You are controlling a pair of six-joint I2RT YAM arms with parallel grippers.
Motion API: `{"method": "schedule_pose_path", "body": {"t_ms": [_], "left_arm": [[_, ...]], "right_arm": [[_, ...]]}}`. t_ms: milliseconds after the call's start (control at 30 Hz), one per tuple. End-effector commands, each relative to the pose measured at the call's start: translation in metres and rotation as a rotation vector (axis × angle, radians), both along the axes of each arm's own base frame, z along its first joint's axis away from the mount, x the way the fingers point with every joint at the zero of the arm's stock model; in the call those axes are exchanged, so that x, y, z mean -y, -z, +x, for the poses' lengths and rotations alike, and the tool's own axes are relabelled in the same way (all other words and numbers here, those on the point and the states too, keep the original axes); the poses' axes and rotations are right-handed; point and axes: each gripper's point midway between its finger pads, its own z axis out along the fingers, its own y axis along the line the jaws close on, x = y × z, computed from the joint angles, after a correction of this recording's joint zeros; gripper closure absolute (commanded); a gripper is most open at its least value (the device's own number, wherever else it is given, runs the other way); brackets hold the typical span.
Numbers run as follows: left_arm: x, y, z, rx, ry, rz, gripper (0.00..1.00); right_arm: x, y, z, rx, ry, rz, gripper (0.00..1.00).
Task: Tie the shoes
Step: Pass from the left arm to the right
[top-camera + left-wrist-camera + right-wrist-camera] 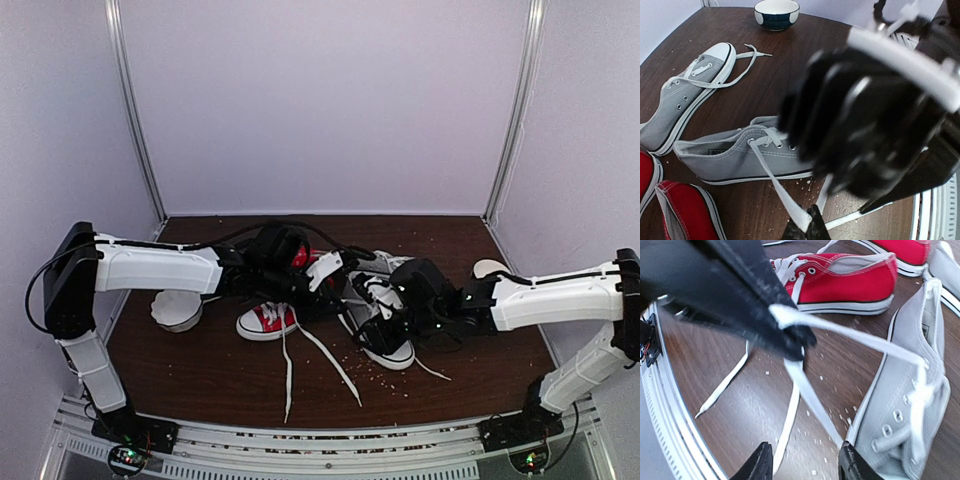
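We are pinching a white lace (775,181) of the grey sneaker (735,156) in the left gripper (807,226). The right gripper (802,461) is hanging open.

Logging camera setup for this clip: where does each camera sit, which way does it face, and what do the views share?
Top external: above and behind the bases, looking down on the table; left arm and right arm both in view.
Left wrist: low, facing the grey sneaker; left gripper at the bottom edge, pinching the white lace.
Right wrist: low, facing the red sneaker; right gripper open at the bottom.
Shared: both wrist views show that lace and grey sneaker.
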Motion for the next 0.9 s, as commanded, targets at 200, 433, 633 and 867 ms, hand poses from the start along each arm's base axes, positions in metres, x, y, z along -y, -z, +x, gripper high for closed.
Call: {"method": "schedule_pose_path", "body": {"t_ms": [200,433,633,867], "left_arm": [[0.007,-0.015,0.017,0.017,-0.033,-0.06,1.0],[0.007,-0.015,0.024,0.025,-0.046,-0.063,1.0],[0.005,-0.013,0.025,0.025,-0.051,-0.05,1.0],[-0.001,-0.012,0.032,0.032,-0.068,-0.047,1.0]], "right_arm": [[-0.018,0.02,0.024,0.151,-0.023,0.039,0.57],[-0.004,0.057,0.023,0.125,-0.012,-0.046,0.6],[0.002,0.067,0.023,0.12,-0.001,-0.075,0.82],[-0.003,0.054,0.009,0.073,-0.05,-0.023,1.0]]}}
